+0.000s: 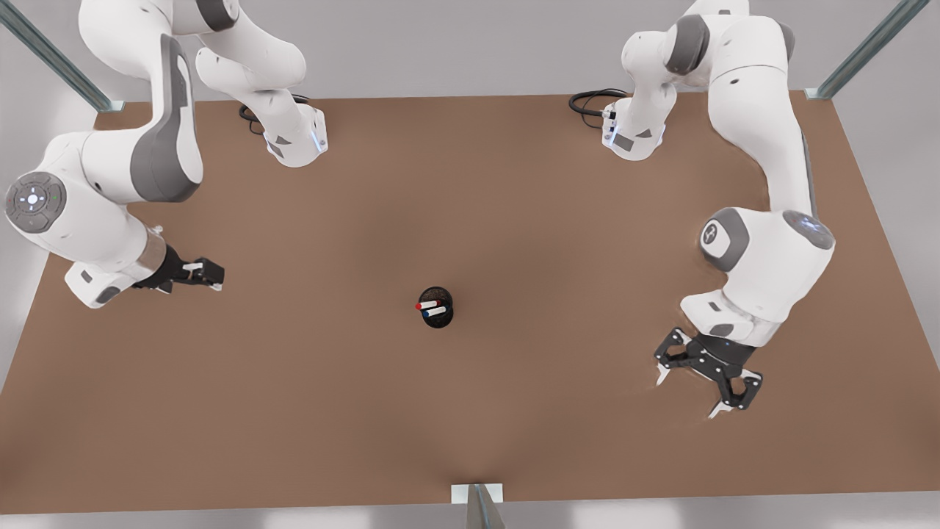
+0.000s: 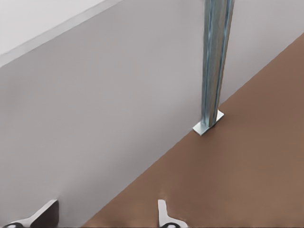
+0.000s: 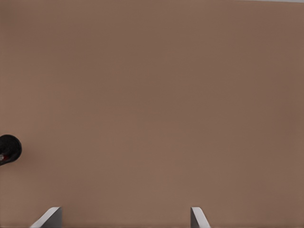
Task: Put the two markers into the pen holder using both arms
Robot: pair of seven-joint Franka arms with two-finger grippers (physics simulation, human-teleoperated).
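Front view: brown table [image 1: 308,411], grey walls, both markers in pen holder [image 1: 438,307]; both grippers' jaws spread, empty.

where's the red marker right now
In the front view the red marker stands in the pen holder near the table's middle, right beside the blue marker, with both grippers far off.

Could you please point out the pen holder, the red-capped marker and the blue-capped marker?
pen holder [image 1: 448,316], front view, on its black outer wall.
red-capped marker [image 1: 429,303], front view, on its white barrel.
blue-capped marker [image 1: 437,311], front view, on its white barrel.
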